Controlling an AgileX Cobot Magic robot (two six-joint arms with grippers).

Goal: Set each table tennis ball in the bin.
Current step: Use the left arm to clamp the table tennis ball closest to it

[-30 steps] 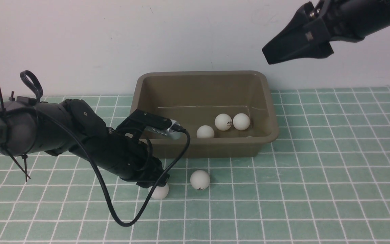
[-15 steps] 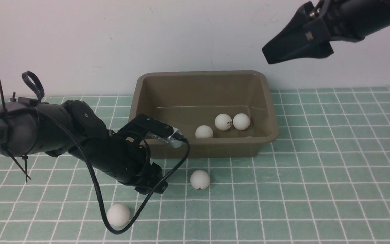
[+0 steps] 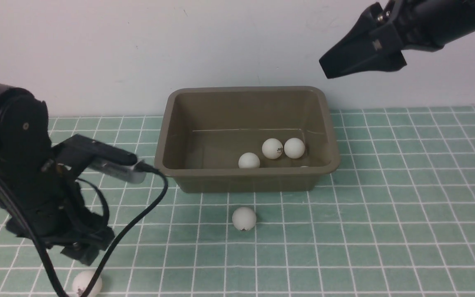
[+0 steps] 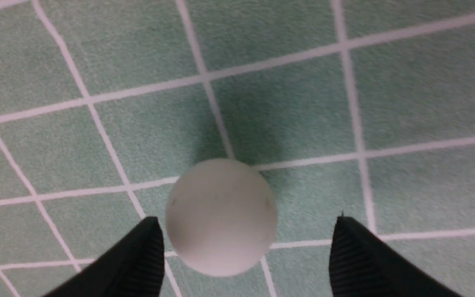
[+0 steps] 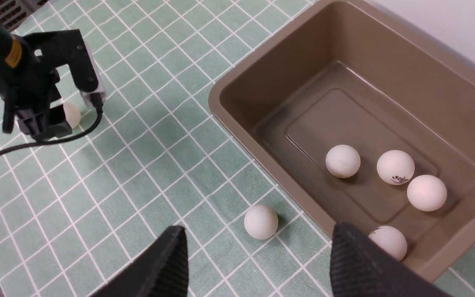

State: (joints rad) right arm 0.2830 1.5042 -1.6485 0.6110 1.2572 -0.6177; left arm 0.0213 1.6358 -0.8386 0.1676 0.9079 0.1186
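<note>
Nearest the robot, at about seven o'clock from the bin (image 3: 245, 183) and well apart from it, the nearest ball (image 3: 85, 284) lies on the green-tiled table (image 3: 386, 247). The left gripper (image 3: 83, 255) hangs just over it, and the wrist view shows its jaws spread wide with that ball between them, closer to one jaw than the other and not gripped. Farther out, a second loose ball (image 3: 244, 218) sits at six o'clock from the bin, near its front wall but not touching it. Inside the bin four balls rest on the floor toward its four o'clock corner: a plain ball (image 5: 342, 161), a printed ball (image 5: 395, 166), a third ball (image 5: 426, 192) just beside that one, and a fourth ball (image 5: 387, 242) tucked against the near wall, barely showing from the front. Farthest and high up, at about one o'clock from the bin, the right gripper (image 3: 330, 68) hangs with jaws parted and nothing in them. By this count four of the six are in and two are left; the near one looks likely to go next, since the left jaws already straddle it
</note>
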